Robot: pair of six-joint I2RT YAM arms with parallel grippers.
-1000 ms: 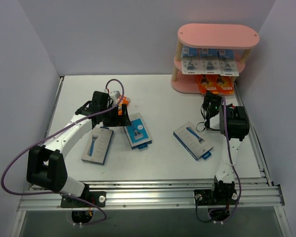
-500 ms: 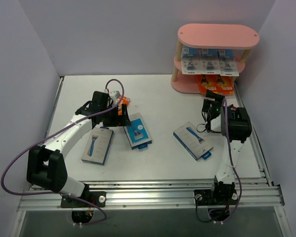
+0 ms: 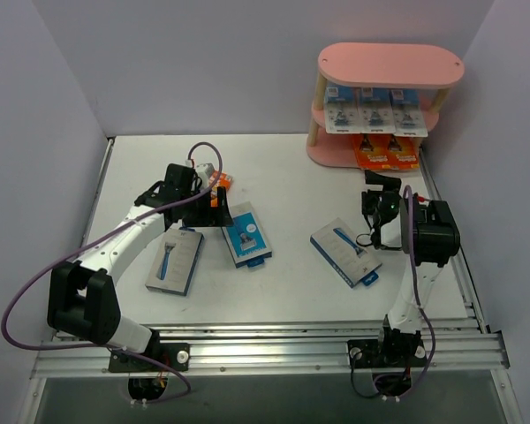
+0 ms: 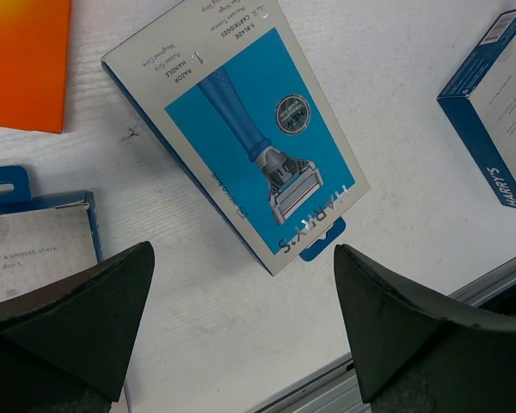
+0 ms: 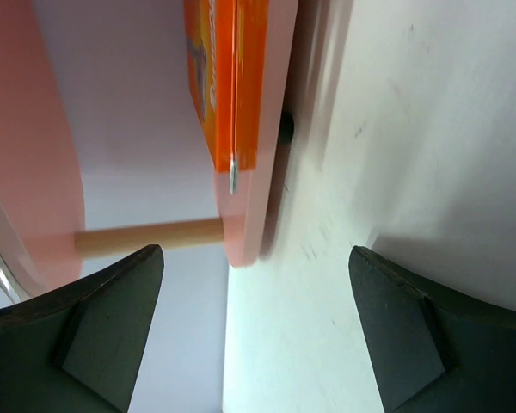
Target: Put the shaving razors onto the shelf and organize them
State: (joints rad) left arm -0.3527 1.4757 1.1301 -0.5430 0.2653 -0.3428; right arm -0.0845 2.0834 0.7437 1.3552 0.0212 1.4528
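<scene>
**Operator:** What has moved?

**Technician:** The right arm has drawn back from the shelf (image 3: pixel 390 64). Its elbow now sits further out to the right, and the right claw (image 3: pixel 380 187) stands near the bottom board, no longer close against it. The left arm has not shifted.

**Operator:** Claw states?

**Technician:** The right claw has its fingers spread with nothing between them (its wrist view shows only the bottom board's edge and the shelved orange boxes (image 3: pixel 385 152)). The left claw (image 4: pixel 242 249) is likewise spread and empty, hovering over one of the blue-grey boxes (image 4: pixel 241 138).

**Operator:** Where are the packs?

**Technician:** The blister cards (image 3: pixel 375 113) stand on the middle board and the shelved orange boxes on the bottom board. Three blue-grey boxes lie flat on the table (image 3: pixel 291 172). A loose orange box (image 3: pixel 219 184) lies just beside the left claw.

**Operator:** What does that mean for the task?

**Technician:** A retreat with an empty claw suggests a placement is complete. Four packs remain on the table. The right box (image 3: pixel 345 251) lies nearest the right claw and is probably the next pick.
</scene>
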